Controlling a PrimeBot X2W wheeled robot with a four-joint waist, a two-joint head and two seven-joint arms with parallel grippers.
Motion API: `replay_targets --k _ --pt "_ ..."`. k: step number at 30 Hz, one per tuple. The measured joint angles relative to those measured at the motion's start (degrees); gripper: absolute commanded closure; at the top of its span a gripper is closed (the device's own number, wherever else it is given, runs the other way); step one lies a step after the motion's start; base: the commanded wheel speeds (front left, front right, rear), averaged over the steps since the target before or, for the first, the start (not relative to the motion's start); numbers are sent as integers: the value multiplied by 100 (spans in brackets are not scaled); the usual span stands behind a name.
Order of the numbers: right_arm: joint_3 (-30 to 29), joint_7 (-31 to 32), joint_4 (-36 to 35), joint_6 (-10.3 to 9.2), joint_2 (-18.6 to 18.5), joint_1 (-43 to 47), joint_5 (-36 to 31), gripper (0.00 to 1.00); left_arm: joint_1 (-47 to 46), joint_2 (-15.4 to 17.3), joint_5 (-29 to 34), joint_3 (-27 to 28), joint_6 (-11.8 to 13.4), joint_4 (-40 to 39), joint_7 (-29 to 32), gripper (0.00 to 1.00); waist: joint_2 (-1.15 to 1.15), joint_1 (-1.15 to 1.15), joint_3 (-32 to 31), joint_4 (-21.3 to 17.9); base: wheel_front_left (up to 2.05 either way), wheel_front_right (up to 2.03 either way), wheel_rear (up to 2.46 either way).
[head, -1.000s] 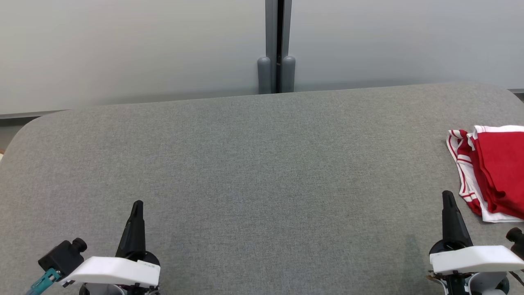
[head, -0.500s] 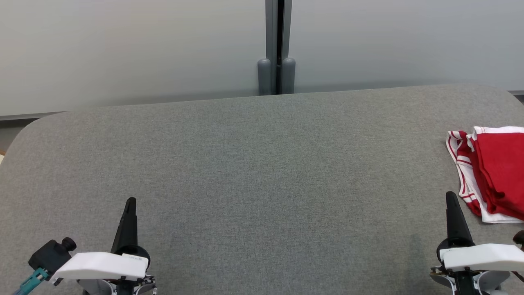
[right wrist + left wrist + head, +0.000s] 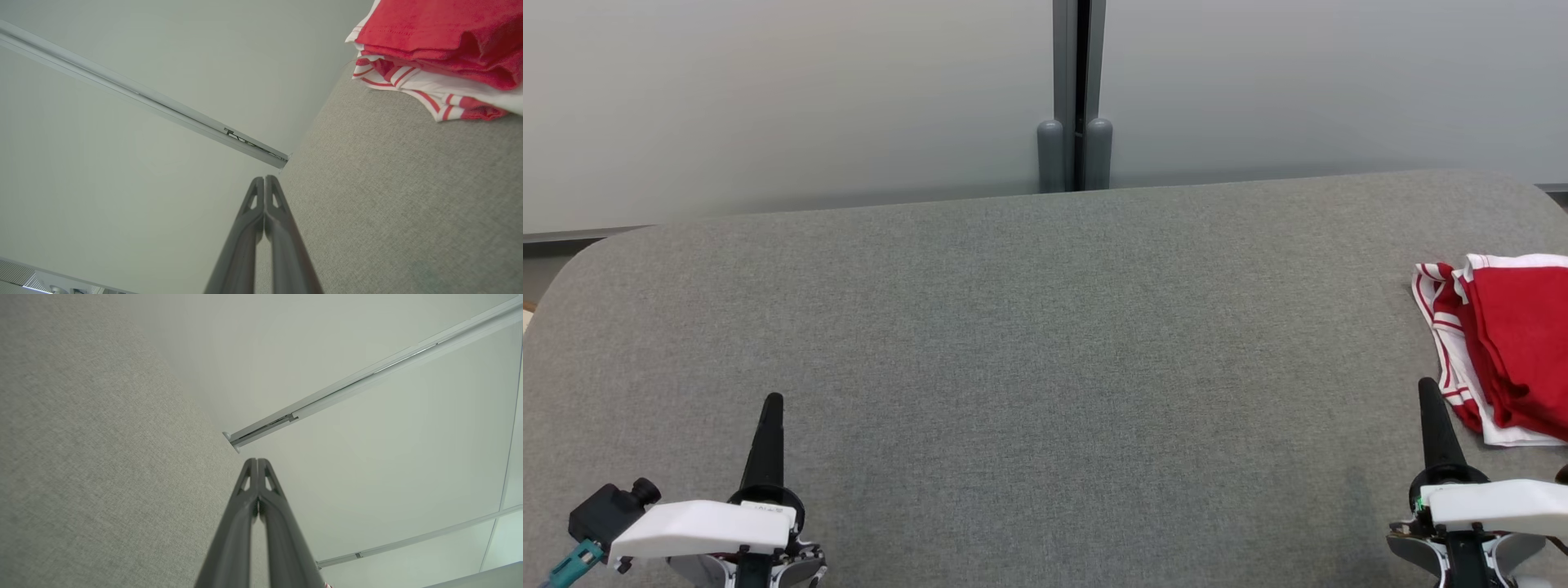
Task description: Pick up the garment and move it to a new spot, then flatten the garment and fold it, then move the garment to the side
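One garment (image 3: 1515,343) near right pincer (image 3: 1427,385)

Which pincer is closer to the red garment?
The right pincer, its tip just beside the garment; the left pincer is far across the table.

- The folded red fabric garment with white striped trim (image 3: 1515,343), just right of the right pincer (image 3: 1427,385), is running off the head view's right edge.
- The right wrist view's top and right edges are cropping it too.
- The teal cable plug (image 3: 570,563) left of the left pincer (image 3: 771,402) is being clipped at the bottom edge.
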Motion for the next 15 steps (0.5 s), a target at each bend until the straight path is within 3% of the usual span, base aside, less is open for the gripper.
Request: replay_targets --k 15 --pt "-80 215 3 -1 -1 -30 829 100 -100 2 -744 149 -47 29 209 100 0 0 -32 3 0 0 0"
